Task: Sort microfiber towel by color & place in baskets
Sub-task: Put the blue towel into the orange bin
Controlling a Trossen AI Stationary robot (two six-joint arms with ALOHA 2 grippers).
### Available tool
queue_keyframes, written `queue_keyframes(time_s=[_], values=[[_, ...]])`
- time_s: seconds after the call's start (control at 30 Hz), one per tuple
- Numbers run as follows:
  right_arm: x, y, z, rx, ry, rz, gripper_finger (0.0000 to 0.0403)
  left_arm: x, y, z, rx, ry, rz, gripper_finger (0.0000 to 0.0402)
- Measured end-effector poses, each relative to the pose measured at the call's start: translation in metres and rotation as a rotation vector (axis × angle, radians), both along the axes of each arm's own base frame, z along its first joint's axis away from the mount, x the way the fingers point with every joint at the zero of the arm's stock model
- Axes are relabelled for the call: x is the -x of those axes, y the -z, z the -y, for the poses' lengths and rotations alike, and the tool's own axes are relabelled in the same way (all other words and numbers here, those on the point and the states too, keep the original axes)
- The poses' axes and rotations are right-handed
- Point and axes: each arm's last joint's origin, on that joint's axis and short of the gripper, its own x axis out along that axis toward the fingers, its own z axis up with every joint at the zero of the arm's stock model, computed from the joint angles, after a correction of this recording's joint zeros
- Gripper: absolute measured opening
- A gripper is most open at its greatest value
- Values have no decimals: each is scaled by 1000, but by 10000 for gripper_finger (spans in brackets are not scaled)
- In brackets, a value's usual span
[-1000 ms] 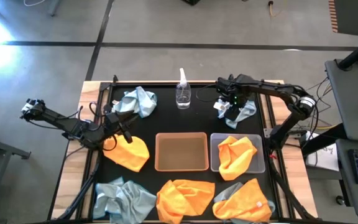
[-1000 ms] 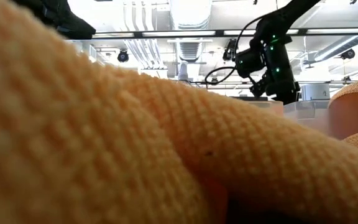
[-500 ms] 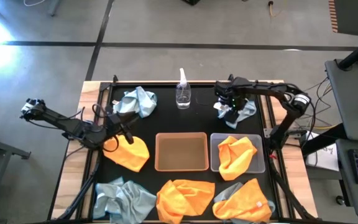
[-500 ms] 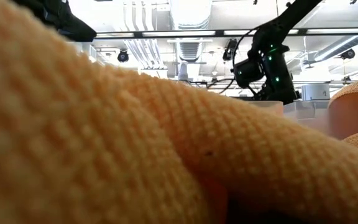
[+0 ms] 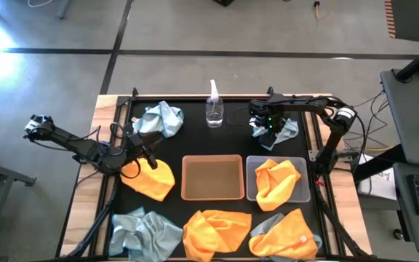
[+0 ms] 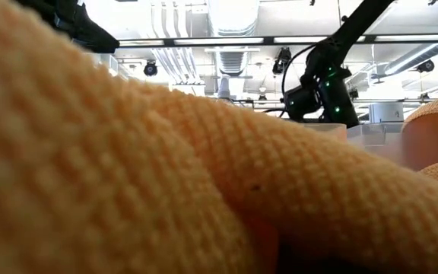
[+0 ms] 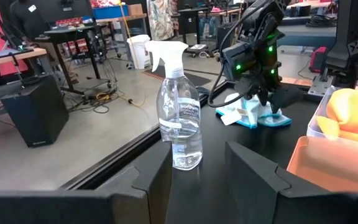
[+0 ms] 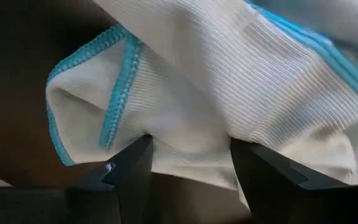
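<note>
Across table: four orange towels (image 5: pixel 149 177), four blue-grey (image 5: pixel 158 118)

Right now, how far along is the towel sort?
Done: one orange towel lies in the grey basket. In hand: the open right gripper is down on a blue towel. Left: the brown basket holds nothing, and six more towels lie loose.

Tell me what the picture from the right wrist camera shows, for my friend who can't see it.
The right gripper is down on a crumpled pale cloth with a bright blue stitched edge, its two dark fingers open and touching the cloth. The cloth lies on a black table.
</note>
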Motion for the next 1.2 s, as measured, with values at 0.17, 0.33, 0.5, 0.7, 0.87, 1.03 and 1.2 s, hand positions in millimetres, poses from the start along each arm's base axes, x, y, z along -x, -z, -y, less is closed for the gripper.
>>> queue_keyframes(time_s=[0.17, 0.33, 0.5, 0.7, 0.87, 1.03, 1.2], values=[[-3, 7, 2, -12, 3, 10, 212, 0, 0, 0, 0, 0, 0, 132], [-4, 11, 3, -20, -4, 5, 212, 0, 0, 0, 0, 0, -1, 132], [-5, 12, 3, -22, -5, 6, 211, 0, 0, 0, 0, -1, 1, 132], [-5, 12, 2, -44, 2, 25, 170, 0, 0, 0, 0, -2, 0, 132], [-6, 11, 1, -61, 8, 40, 98, 0, 0, 0, 0, -2, 1, 132], [-6, 11, 1, -61, 8, 46, 28, 0, 0, 0, 6, -3, 5, 132], [-6, 10, 1, -63, 10, 52, 22, 0, 0, 0, 9, -3, 8, 132]])
